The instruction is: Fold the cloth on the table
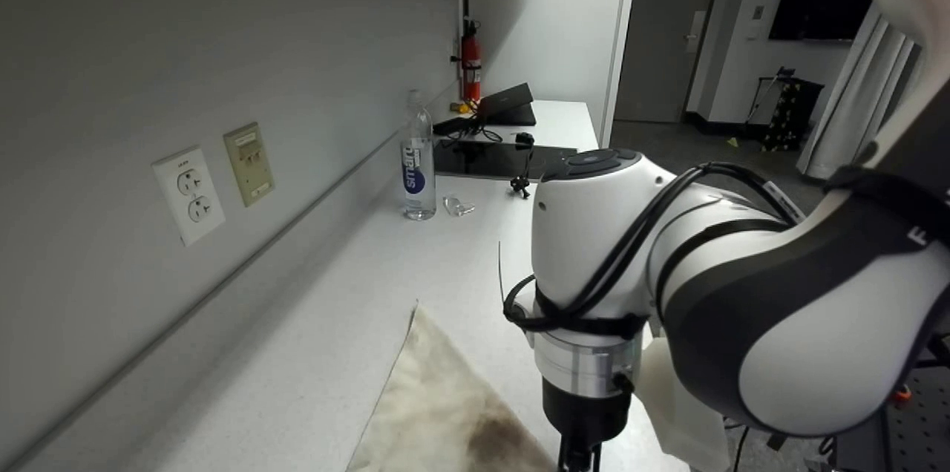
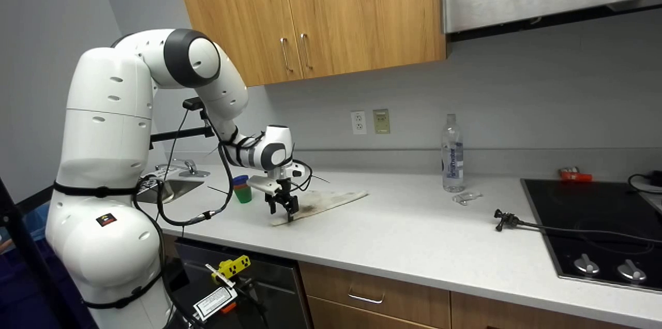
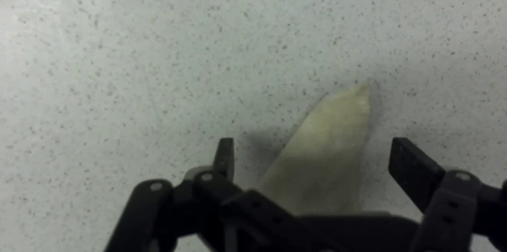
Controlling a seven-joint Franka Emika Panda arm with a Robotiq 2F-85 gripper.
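The off-white cloth with brownish smudges lies on the white table (image 2: 393, 236). In both exterior views the cloth (image 1: 427, 405) (image 2: 331, 200) shows a roughly triangular outline, with one tip pointing along the table. In the wrist view a narrow corner of the cloth (image 3: 328, 137) lies between the two fingers. My gripper (image 3: 313, 145) is open, with a finger on each side of that corner and apart from it. In an exterior view the gripper (image 2: 282, 214) points down at the cloth's near end, low over the table. The gripper's palm hides the rest of the cloth in the wrist view.
A water bottle (image 2: 453, 158) stands near the wall, with a small clear plastic piece (image 2: 467, 197) beside it. A black mount on a cable (image 2: 509, 219) lies before the cooktop (image 2: 600, 225). A blue-green cup (image 2: 242, 190) and a sink (image 2: 178, 188) are behind the arm.
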